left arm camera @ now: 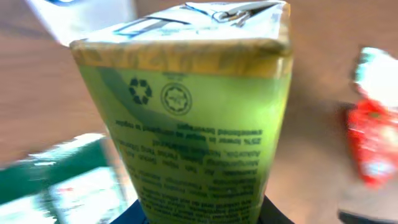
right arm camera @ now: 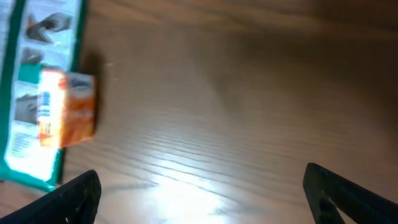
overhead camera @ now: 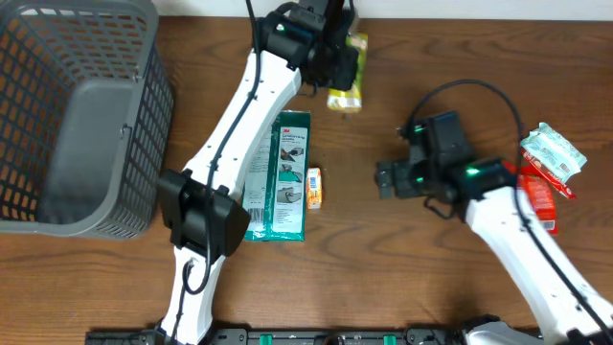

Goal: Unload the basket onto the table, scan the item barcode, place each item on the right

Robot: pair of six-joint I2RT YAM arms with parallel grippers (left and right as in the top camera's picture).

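Left gripper [overhead camera: 337,59] clamps the green drink carton [left arm camera: 205,124], printed side outward, presumably for scanning; right gripper [right arm camera: 205,186] hangs wide open, empty.

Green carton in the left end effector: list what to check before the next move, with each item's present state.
1. Carton gripped by left end effector: ok.
2. Barcode on the face showing: not ok, only a recycling mark and text.
3. Right end effector open, empty: ok.
4. Scanner in view: ok, partly shows.
5. Orange box apart from both end effectors: ok.
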